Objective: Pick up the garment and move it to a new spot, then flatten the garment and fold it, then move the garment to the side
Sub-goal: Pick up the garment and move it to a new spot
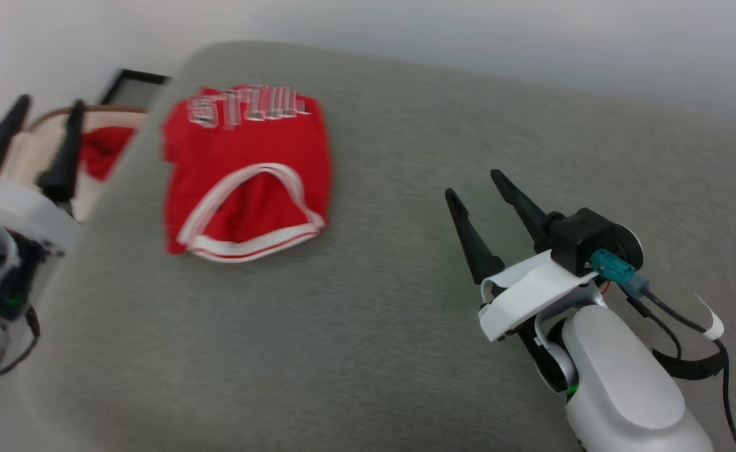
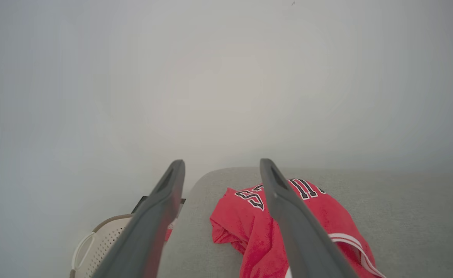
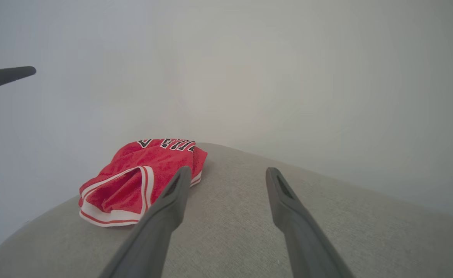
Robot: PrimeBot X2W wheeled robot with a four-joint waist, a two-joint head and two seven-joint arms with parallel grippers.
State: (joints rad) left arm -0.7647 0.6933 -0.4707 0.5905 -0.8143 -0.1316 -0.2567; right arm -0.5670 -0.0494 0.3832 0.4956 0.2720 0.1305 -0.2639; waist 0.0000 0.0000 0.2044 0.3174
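The garment, a red jersey with white-and-red striped trim and black white-outlined lettering, lies crumpled in a loose heap near the far left corner of the grey surface. It also shows in the left wrist view and the right wrist view. My left gripper stands open at the left edge, off the surface, left of the garment. Over the surface my right gripper stands open, to the right of the garment and apart from it. Neither holds anything.
A cream perforated basket with a plain red cloth in it sits beyond the surface's left edge, behind my left gripper. The basket shows low in the left wrist view. A pale wall rises behind the surface.
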